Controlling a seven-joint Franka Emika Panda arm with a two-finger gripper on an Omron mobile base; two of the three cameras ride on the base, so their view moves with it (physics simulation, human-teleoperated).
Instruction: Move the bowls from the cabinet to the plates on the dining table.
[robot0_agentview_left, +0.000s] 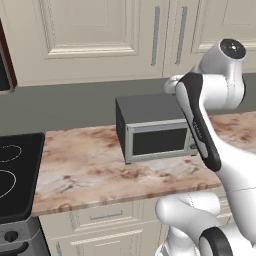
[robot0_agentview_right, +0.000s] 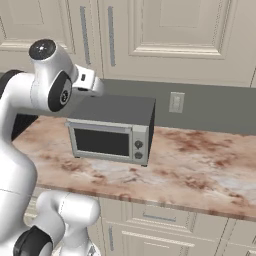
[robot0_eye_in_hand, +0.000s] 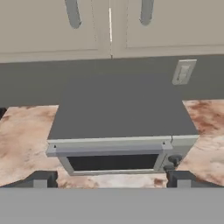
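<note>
The cream cabinet (robot0_agentview_left: 90, 30) hangs above the counter with both raised-panel doors shut, and its two silver bar handles (robot0_agentview_left: 156, 35) stand side by side. In the hand view the cabinet (robot0_eye_in_hand: 166, 26) runs along the top. My gripper (robot0_eye_in_hand: 111, 180) is open, its two dark fingertips (robot0_eye_in_hand: 41, 179) set wide apart with nothing between them. It hovers above and in front of the microwave, below the cabinet doors. My hand (robot0_agentview_right: 87, 80) sits just under the cabinet's lower edge. The bowls are hidden behind the shut doors. The plates and the dining table are out of view.
A grey microwave (robot0_agentview_left: 155, 132) stands on the brown marble counter (robot0_agentview_left: 80, 170) right under my hand. A black stovetop (robot0_agentview_left: 15, 170) lies at the counter's left end. A wall outlet (robot0_agentview_right: 176, 102) sits on the grey backsplash. Cream drawers (robot0_agentview_left: 105, 216) run below the counter.
</note>
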